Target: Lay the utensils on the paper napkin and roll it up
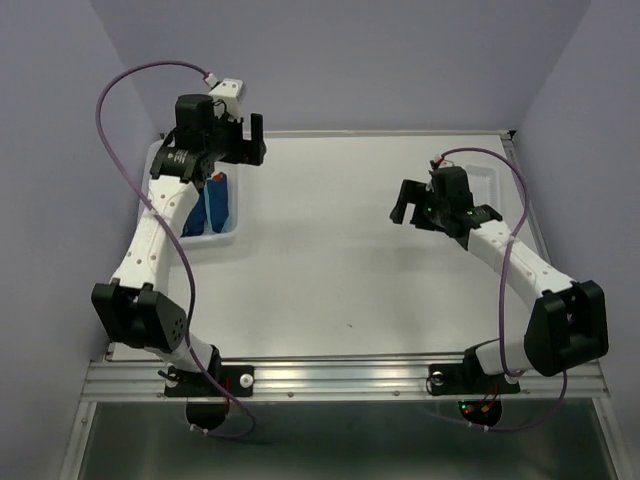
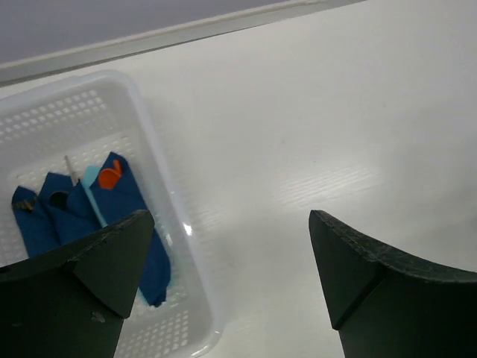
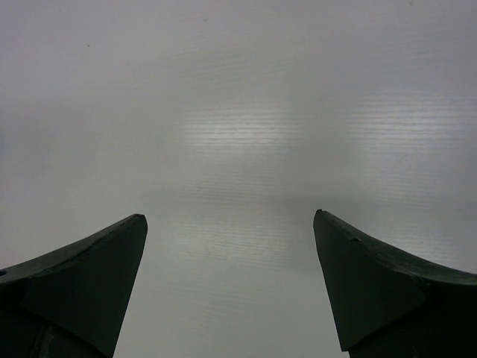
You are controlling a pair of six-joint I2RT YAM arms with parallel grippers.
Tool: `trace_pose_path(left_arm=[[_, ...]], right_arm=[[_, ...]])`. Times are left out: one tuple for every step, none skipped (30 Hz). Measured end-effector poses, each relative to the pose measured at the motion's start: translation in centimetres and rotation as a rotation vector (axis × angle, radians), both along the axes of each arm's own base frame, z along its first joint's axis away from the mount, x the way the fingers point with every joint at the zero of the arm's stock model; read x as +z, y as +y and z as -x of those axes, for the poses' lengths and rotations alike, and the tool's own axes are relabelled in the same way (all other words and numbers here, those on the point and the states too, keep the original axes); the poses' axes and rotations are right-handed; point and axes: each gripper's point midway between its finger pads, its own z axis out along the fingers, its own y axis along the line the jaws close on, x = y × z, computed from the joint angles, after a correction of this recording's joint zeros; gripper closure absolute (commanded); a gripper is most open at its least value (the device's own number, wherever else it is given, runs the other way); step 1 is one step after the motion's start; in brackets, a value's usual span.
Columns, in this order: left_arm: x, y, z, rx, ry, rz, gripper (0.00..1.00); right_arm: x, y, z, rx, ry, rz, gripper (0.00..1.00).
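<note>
A white perforated basket [image 1: 228, 232] sits at the table's far left and also shows in the left wrist view [image 2: 160, 160]. In it lie folded dark navy paper napkins [image 2: 71, 216], with an orange utensil tip [image 2: 110, 177] and a light blue handle [image 2: 92, 200] on top. From above they show as a blue bundle [image 1: 216, 205]. My left gripper [image 1: 248, 140] is open and empty, high above the basket's right rim [image 2: 229, 218]. My right gripper [image 1: 405, 205] is open and empty over bare table on the right [image 3: 230, 216].
The white table [image 1: 340, 260] is walled by lilac panels at the back and both sides. A metal rail [image 1: 340, 378] runs along the near edge by the arm bases. A faint pale tray outline [image 1: 497, 178] lies under the right arm at the far right.
</note>
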Motion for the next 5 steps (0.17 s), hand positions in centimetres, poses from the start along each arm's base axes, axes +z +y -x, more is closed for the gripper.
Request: trace_pose_path(left_arm=[[0.9,-1.6,0.9,-0.036,-0.029,0.012,0.01],[1.4,-2.7,1.5,-0.058,-0.050,0.024,0.01],[1.8,-3.4,2.1,-0.076,-0.062,0.036,0.01],[2.2,-3.9,2.5,-0.089,-0.077,0.046,0.01],[2.4,-4.2,2.8,-0.093,-0.086,0.055,0.01]], right_arm=[[-0.1,-0.2,0.0,-0.008,0.002,0.005,0.00],[-0.2,-0.4,0.0,-0.021,0.007,0.012,0.00],[-0.3,-0.5,0.1,-0.029,0.010,0.016,0.00],[-0.3,-0.7,0.1,-0.036,0.013,0.020,0.00],[-0.4,-0.8,0.1,-0.042,0.015,0.023,0.00]])
